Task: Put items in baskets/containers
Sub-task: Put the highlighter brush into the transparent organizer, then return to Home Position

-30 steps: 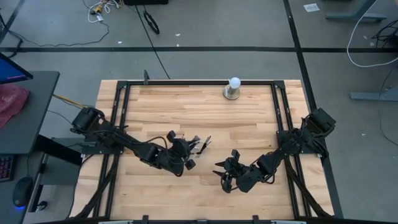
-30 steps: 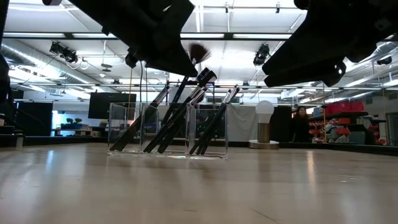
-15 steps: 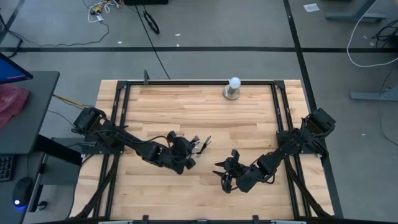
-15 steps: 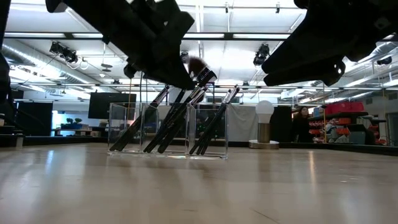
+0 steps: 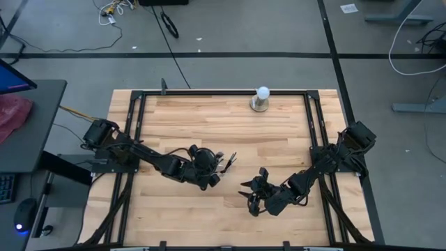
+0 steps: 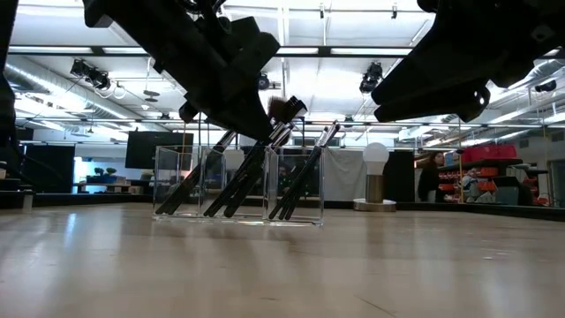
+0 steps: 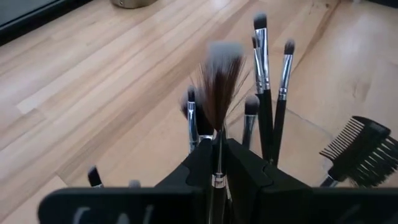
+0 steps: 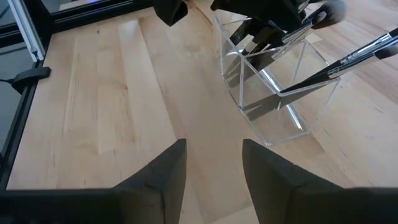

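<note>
L pincer (image 7: 217, 163) w/ brush (image 7: 219, 81)

High view: the left gripper (image 5: 207, 169) covers most of the clear tray (image 5: 221, 163); brush count there is indeterminate. Left wrist view: the gripped brush (image 7: 219, 87) has blurred bristles, and its handle is cut off by the frame edge.

Upright brushes (image 7: 262, 81) crowd the clear tray (image 6: 238, 184) directly under the left gripper (image 5: 209, 171), leaving narrow gaps. Bare desk (image 8: 112, 106) lies open ahead of the right gripper (image 5: 255, 195); the white ball (image 5: 262, 93) stands well apart from both.
</note>
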Available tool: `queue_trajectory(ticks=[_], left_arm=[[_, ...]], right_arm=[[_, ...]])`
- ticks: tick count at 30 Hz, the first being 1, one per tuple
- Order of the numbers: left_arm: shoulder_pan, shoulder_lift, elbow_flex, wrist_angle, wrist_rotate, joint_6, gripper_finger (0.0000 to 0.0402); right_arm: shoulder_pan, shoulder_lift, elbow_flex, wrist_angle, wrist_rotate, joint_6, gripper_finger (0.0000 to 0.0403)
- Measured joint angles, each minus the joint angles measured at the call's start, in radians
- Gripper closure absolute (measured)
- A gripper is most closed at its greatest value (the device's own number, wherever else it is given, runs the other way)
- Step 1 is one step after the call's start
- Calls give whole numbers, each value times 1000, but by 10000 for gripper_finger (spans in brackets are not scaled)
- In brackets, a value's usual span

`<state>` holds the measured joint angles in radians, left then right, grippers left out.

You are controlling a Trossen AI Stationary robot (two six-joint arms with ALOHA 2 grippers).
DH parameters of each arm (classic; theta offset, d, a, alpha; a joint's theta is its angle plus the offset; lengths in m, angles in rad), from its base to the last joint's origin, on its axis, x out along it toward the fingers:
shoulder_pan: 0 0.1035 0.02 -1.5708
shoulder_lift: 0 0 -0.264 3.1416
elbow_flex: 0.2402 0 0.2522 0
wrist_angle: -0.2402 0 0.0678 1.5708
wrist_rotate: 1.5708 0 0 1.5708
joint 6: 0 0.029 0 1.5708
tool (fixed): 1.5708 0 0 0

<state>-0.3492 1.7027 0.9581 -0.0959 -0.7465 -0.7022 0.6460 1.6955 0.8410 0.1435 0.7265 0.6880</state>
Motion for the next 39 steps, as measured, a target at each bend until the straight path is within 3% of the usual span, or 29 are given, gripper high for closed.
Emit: queue_trajectory(ticks=[13,20,25,28,36,39], left_arm=[[5,-8,0,-17,2,-11,301],[4,-128,0,-16,5,114,283],[-14,-274,0,-51,46,283,297],[-21,-400,0,-158,52,343,316],[28,-713,1,-507,76,276,392],[33,-786,1,-586,102,260,396]], right_arm=[[0,0,0,0,0,1,246],[0,0,0,-1,0,-11,246],[-2,0,0,-3,0,-33,246],[-1,0,0,-4,0,-42,246],[-1,0,0,-9,0,-42,246],[-1,0,0,-10,0,-42,246]])
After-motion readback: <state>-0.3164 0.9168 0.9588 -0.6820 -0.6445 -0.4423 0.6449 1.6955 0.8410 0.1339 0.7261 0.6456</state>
